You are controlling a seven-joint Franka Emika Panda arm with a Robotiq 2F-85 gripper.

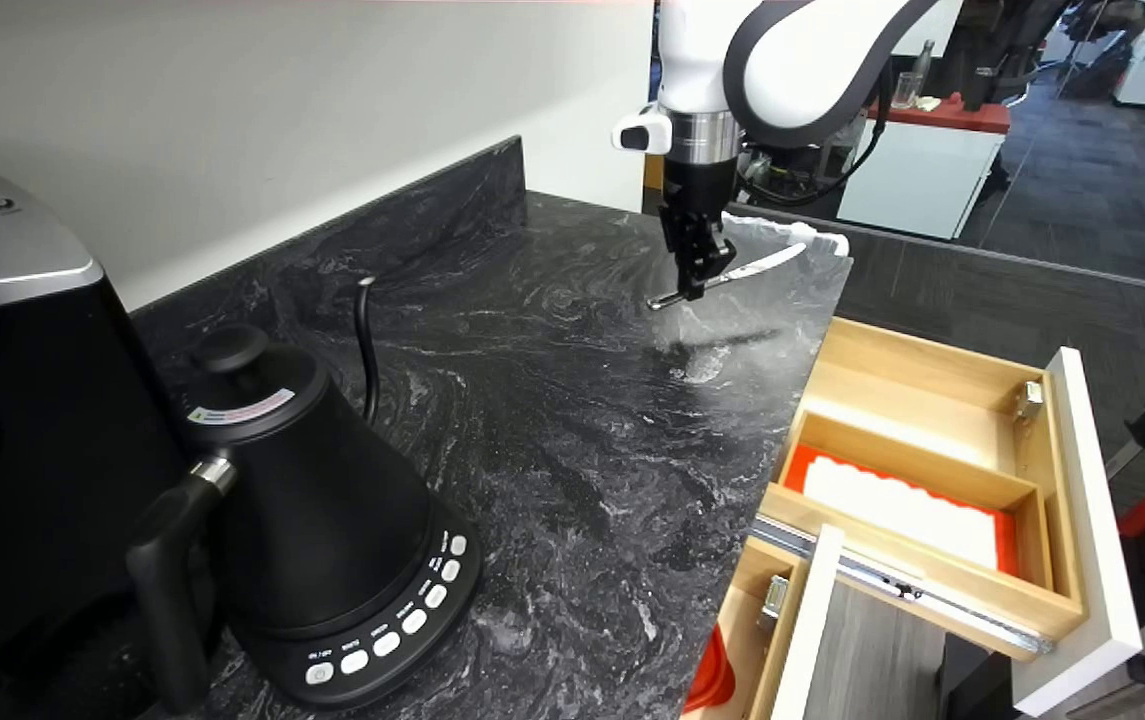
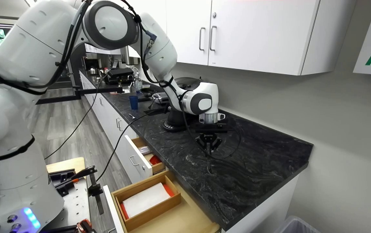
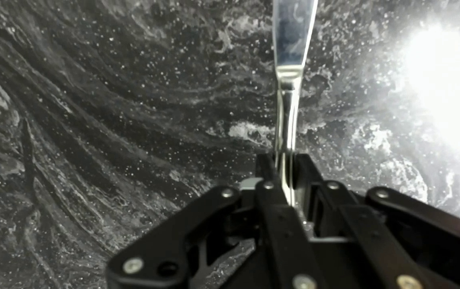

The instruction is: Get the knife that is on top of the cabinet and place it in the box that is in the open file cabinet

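The knife point(image 1: 767, 264) is a slim silver table knife. My gripper point(image 1: 692, 290) is shut on its handle and holds it above the marbled top of the cabinet point(image 1: 552, 420); its shadow lies below it. In the wrist view the blade point(image 3: 292, 36) points away from the fingers point(image 3: 285, 160). My gripper point(image 2: 208, 152) also shows over the cabinet point(image 2: 256, 158), where the knife is hard to make out. The plywood box point(image 1: 917, 465) sits in the open drawer of the white-fronted file cabinet point(image 1: 1097, 520), with red and white contents. The box point(image 2: 154, 212) shows there too.
A black kettle point(image 1: 322, 520) and a black-and-silver machine point(image 1: 12, 420) stand on the marbled top. Another open drawer point(image 1: 782, 610) holds something red. A wall point(image 1: 352, 120) runs along the back. White cupboards point(image 2: 250, 32) hang above. A blue cup point(image 2: 133, 102) stands farther along.
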